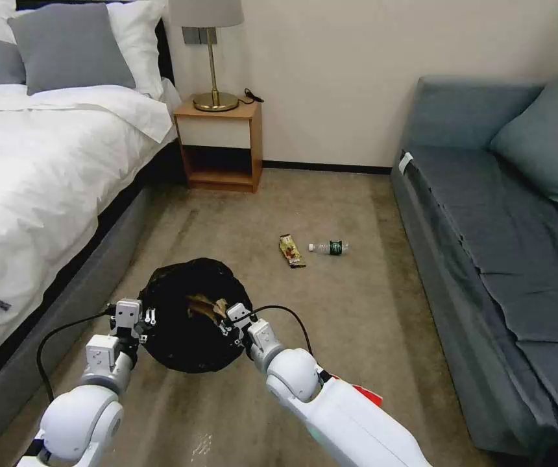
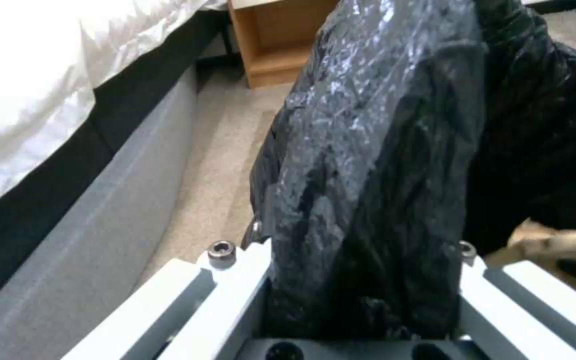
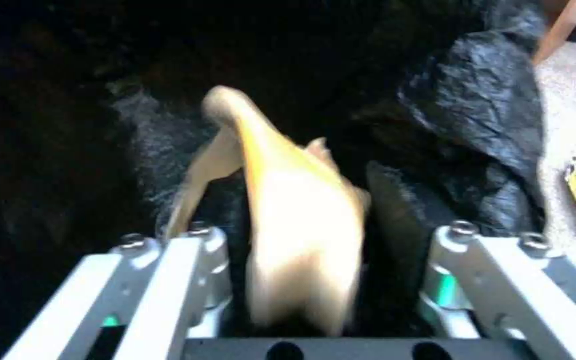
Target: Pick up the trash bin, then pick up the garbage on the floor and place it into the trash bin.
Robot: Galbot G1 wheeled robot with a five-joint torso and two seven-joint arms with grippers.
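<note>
While the bin (image 1: 191, 318) is pinched at its nine-o'clock rim by the left claw (image 1: 144, 319), the paper bag (image 3: 295, 225) is seen between the spread right claw (image 1: 232, 322) above it.

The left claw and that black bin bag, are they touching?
Touching. The left wrist view shows the bag bunched between the left gripper's fingers.
</note>
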